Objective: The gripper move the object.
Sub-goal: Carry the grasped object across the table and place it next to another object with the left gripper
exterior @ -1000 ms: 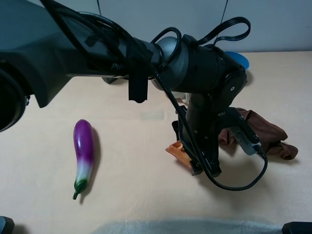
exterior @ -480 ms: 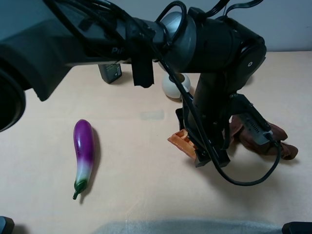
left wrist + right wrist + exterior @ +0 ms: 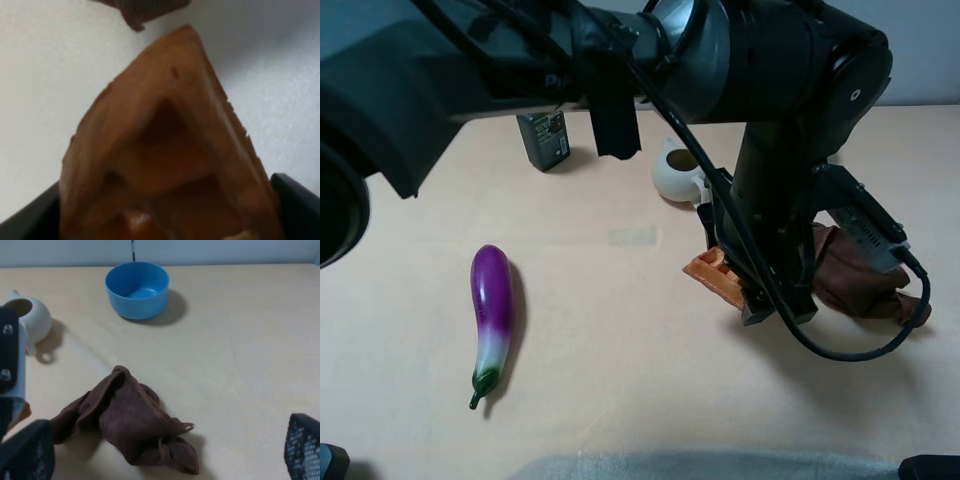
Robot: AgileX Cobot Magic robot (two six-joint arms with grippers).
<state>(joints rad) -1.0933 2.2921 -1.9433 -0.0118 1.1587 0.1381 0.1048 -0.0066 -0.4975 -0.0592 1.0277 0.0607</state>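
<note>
The orange-brown waffle wedge [image 3: 712,272] is held in my left gripper [image 3: 752,296] near the table's middle, just left of the brown cloth [image 3: 855,275]. In the left wrist view the waffle [image 3: 165,150] fills the frame, with the black fingers [image 3: 30,220] of the left gripper [image 3: 165,215] at either side of it. The wedge is clear of the table. My right gripper [image 3: 165,460] is open and empty, its black fingertips [image 3: 302,445] spread wide in front of the cloth [image 3: 125,420].
A purple eggplant [image 3: 492,310] lies at the left. A white pitcher [image 3: 675,170] and a dark box [image 3: 545,140] stand at the back. A blue bowl [image 3: 137,287] stands behind the cloth. The left arm [image 3: 620,60] spans the upper view.
My left gripper has carried the waffle away from the front edge and to the right, closer to the cloth. The arm has shifted, uncovering the pitcher and the dark box.
</note>
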